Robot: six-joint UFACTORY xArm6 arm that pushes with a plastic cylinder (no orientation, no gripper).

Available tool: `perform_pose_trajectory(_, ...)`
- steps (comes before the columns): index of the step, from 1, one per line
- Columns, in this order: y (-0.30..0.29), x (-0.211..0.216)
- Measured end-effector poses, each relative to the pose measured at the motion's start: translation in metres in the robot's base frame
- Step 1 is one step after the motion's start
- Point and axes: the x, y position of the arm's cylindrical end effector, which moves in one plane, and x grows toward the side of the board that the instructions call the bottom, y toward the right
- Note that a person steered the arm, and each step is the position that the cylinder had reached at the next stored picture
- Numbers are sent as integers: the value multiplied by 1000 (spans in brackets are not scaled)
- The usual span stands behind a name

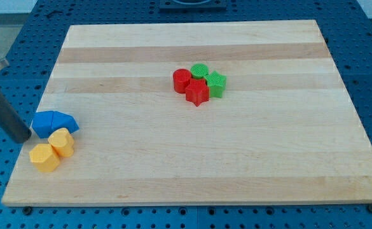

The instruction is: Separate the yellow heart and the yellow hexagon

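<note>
From my remote station I saw my tip (pixel 24 138), the bare lower end of a dark rod with no jaws to open or close and holding nothing, resting at the left edge of the wooden board (pixel 192 159), at the view's left. Just to the view's right of my tip lay the blue blocks (pixel 54 122), two joined shapes I could not name, nearly touching it. Just below and to the right of my tip sat the pair I was to part: the yellow heart (pixel 62 141) and, lower and leftward, the yellow hexagon (pixel 44 157), pressed against each other, the heart also touching the blue blocks. Well away towards the view's right stood a red cylinder (pixel 182 81), a red star (pixel 198 92), a green cylinder (pixel 200 70) and a green star (pixel 216 84), clustered together. I judged the risks thus: the hexagon lay close to the board's edge, so a push leftward or downward could tip it off; a push through the blue blocks would drag them along; and a stroke off the seam would shove both yellow blocks together.
</note>
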Motion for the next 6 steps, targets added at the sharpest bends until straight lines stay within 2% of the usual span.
perform_pose_trajectory(2,19,40)
perform_pose_trajectory(4,91,39)
perform_pose_trajectory(6,97,39)
